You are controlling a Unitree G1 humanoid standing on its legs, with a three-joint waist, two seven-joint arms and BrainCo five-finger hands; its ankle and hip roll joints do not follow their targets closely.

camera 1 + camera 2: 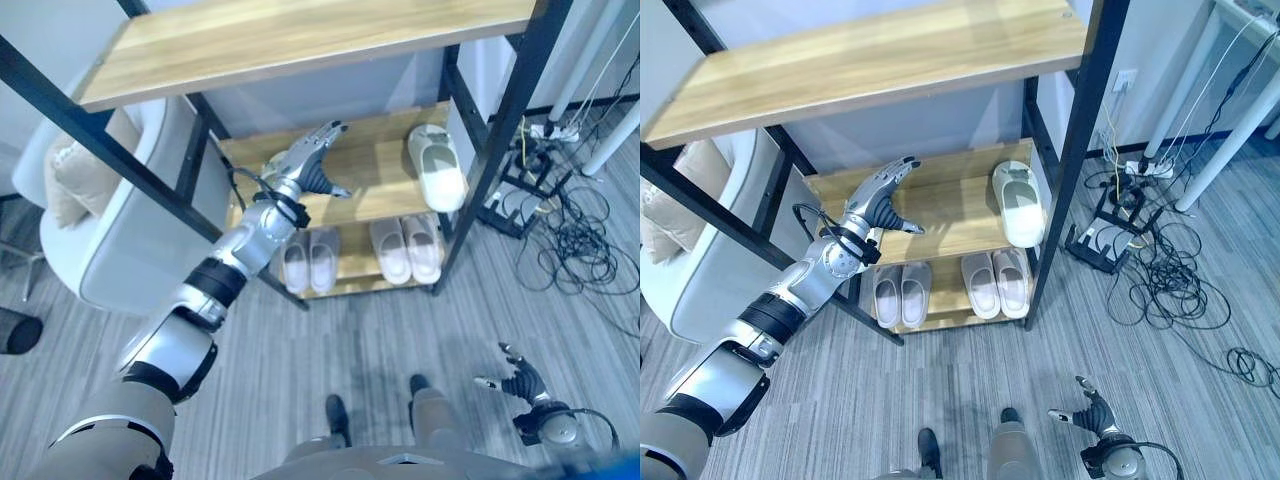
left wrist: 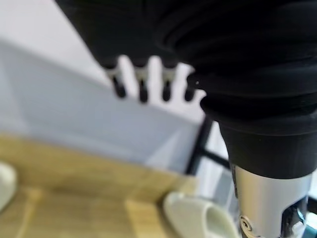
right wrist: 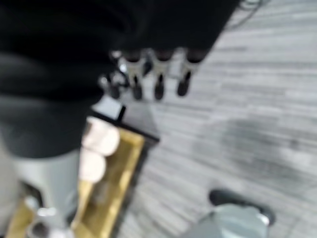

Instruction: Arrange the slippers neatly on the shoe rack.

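Right hand (image 1: pixel 522 383) hangs low over the grey floor (image 1: pixel 380 340), fingers loosely spread, nothing in it. Left hand (image 1: pixel 312 152) is up at the rack's (image 1: pixel 1072 170) middle shelf (image 1: pixel 950 215), fingers straight and reaching in, thumb splayed down toward the board, empty too; its wrist view shows straight fingertips (image 2: pixel 142 92) past the dark cover and no slipper between them.

Slippers: one white slipper (image 1: pixel 436 165) lies on the middle shelf near the right post, well apart from the left hand, and another at the left by that hand. Bottom shelf (image 1: pixel 350 285) holds two pairs side by side, left pair (image 1: pixel 308 260) and right pair (image 1: pixel 406 248), each pair touching, lined up roughly parallel. Top shelf (image 1: pixel 300 40) is bare where it can be seen. A grey chair (image 1: pixel 130 240) with a cushion stands left of the rack; cables (image 1: pixel 570 240) are strewn on the floor to its right.

Handling, judged: slippers look like soft foam or rubber, light, bendy, not fragile, probably a bit slick on the smooth upper. Best hold is likely a pinch across the upper band, thumb inside the opening, or a squeeze across the sole edges mid-length. The two slippers on the middle shelf look like the ones wanting pairing up.
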